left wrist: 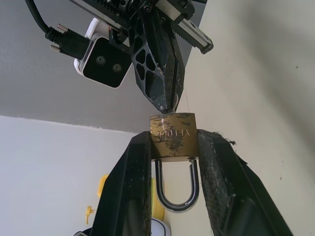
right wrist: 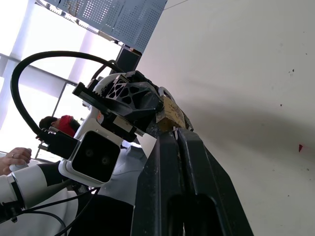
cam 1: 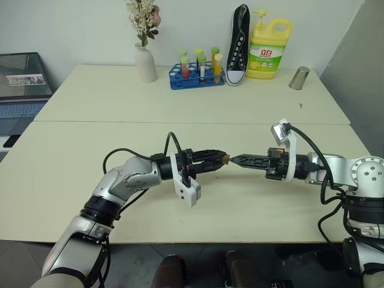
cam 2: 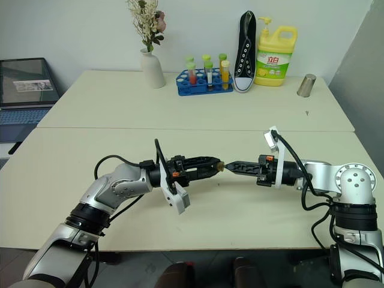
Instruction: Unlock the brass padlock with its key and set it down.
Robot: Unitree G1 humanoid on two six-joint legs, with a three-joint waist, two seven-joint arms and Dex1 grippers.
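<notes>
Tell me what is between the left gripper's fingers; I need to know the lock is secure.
The brass padlock sits clamped between the left gripper's fingers, shackle pointing back toward the wrist. The right gripper tip meets its keyhole end; the key is hidden there.

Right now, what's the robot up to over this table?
It's working on a padlock held in mid-air above the table. The left gripper clamps the brass body between its fingers, shackle popped open. The right gripper, shut, presses its tips to the lock's keyhole end; the key itself is too small to make out.
</notes>
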